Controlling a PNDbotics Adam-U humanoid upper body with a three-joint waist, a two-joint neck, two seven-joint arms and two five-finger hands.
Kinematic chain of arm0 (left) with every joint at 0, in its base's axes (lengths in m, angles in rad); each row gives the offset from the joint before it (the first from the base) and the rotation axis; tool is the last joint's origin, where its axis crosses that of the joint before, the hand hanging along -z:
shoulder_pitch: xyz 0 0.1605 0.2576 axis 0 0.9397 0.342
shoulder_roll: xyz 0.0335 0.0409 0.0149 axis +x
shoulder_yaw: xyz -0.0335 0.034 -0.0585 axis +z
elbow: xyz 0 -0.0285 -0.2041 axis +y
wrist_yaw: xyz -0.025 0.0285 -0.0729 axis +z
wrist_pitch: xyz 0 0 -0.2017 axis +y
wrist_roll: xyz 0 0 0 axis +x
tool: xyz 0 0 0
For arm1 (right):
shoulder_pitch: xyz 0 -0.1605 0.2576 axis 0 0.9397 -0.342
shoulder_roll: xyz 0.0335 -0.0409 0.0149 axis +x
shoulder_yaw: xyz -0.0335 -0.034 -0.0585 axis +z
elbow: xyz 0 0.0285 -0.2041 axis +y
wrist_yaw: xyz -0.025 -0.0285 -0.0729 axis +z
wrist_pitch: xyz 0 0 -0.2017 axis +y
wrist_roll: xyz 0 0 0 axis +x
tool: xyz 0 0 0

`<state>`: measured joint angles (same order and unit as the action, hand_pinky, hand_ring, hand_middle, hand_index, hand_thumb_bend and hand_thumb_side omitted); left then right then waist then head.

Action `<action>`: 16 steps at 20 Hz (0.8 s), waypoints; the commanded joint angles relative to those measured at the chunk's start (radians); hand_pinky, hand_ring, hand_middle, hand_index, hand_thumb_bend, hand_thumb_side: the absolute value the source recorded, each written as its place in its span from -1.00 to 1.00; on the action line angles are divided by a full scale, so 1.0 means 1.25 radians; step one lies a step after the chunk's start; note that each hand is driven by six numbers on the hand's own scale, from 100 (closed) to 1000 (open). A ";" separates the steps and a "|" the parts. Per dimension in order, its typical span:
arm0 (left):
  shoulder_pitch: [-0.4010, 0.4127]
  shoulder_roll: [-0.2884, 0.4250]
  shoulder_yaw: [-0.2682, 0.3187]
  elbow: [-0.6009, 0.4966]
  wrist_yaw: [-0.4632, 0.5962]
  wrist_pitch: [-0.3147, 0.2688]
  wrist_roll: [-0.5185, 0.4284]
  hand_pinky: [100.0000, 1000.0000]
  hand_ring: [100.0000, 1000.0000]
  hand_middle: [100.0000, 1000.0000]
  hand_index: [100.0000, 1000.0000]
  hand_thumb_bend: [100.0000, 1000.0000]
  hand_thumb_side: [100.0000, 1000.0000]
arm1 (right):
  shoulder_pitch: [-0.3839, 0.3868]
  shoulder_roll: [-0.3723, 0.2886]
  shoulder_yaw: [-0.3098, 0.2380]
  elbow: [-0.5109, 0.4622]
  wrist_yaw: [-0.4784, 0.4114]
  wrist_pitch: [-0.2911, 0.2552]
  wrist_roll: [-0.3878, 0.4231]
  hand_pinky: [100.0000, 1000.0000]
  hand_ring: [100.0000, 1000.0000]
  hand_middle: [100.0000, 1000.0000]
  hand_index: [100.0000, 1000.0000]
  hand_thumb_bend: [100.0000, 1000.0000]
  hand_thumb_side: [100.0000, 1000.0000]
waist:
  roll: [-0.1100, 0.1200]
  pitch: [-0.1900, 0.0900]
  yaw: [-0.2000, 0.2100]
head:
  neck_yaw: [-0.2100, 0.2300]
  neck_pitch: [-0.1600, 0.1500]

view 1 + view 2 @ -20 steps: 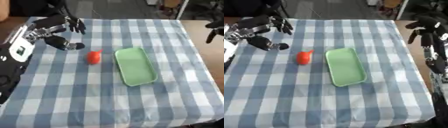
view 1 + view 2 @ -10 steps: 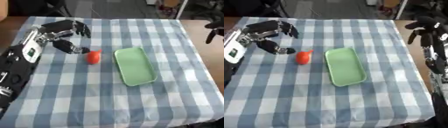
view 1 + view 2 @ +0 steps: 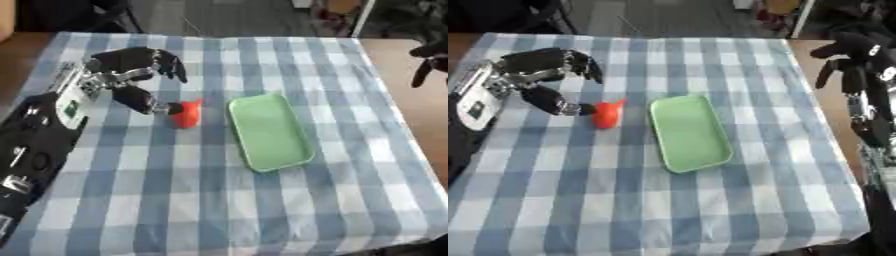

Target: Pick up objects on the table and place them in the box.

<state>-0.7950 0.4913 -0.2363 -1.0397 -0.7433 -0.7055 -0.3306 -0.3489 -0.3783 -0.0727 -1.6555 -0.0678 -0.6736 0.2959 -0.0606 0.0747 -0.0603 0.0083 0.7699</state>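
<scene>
The left hand point(image 3: 122, 70) has black fingers point(image 3: 171, 67) and silver joints; its forearm is black with a white panel. The right hand point(image 3: 852, 52) is black.

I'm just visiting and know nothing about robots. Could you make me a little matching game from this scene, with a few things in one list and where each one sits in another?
Things:
1. left hand
2. right hand
3. red object
4. green tray

Places:
A. middle of the checked cloth, nothing in it
B. beyond the cloth's right edge
C. just left of the tray
D. over the cloth, thumb tip at the red object

Pairs: 1-D, 2-B, 3-C, 4-A
</scene>
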 commanded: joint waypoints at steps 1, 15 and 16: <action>-0.021 0.002 -0.001 -0.004 -0.008 -0.007 0.002 0.17 0.17 0.42 0.52 0.88 0.58 | -0.013 -0.017 -0.003 -0.007 -0.003 0.000 0.003 -0.50 0.28 0.14 0.66 -0.99 0.29 | 0.001 -0.008 -0.001 | 0.003 0.000; -0.017 -0.013 -0.004 0.016 -0.039 -0.021 0.002 0.19 0.18 0.42 0.55 0.91 0.60 | -0.012 -0.015 -0.005 -0.007 -0.003 0.000 0.003 -0.50 0.28 0.14 0.66 -1.00 0.30 | 0.000 -0.006 -0.003 | 0.003 0.000; -0.018 -0.014 -0.004 0.018 -0.042 -0.022 0.002 0.19 0.18 0.42 0.56 0.91 0.60 | -0.012 -0.015 -0.005 -0.007 -0.004 0.000 0.003 -0.50 0.28 0.14 0.66 -1.00 0.30 | 0.000 -0.006 -0.003 | 0.003 0.000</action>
<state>-0.7948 0.4681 -0.2452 -1.0096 -0.7902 -0.7295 -0.3283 -0.3489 -0.3783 -0.0730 -1.6554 -0.0679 -0.6736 0.2960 -0.0625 0.0774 -0.0624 0.0084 0.7699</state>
